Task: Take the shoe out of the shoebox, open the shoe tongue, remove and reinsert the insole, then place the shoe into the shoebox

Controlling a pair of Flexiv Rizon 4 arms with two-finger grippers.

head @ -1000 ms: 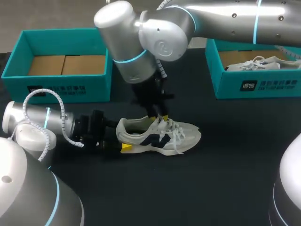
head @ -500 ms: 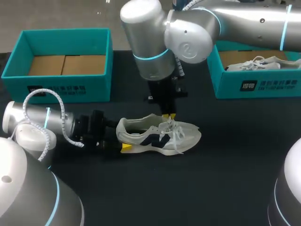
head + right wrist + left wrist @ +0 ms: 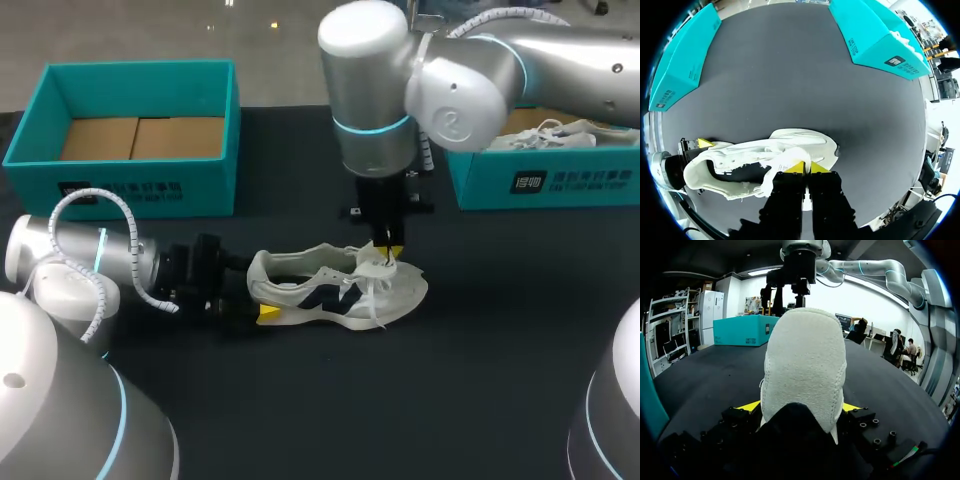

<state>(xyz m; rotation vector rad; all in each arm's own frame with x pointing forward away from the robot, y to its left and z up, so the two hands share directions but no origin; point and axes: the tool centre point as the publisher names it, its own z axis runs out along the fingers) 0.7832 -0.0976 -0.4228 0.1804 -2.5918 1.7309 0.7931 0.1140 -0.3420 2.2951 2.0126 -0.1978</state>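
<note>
The left hand [image 3: 258,300] is clamped on the heel of the sneaker [image 3: 335,290], which stands upright on the desk [image 3: 480,350]. The right hand [image 3: 390,250] has its tips pinched on the tongue [image 3: 372,262] (tongue-opening step, I judge). The next move calls for drawing the tongue up and toeward while the heel is braced.

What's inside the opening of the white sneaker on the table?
Inside the white and navy sneaker only a dark hollow shows. Its tongue is pinched in the right gripper fingers. The sneaker's walls and shadow hide whether an insole lies there.
</note>
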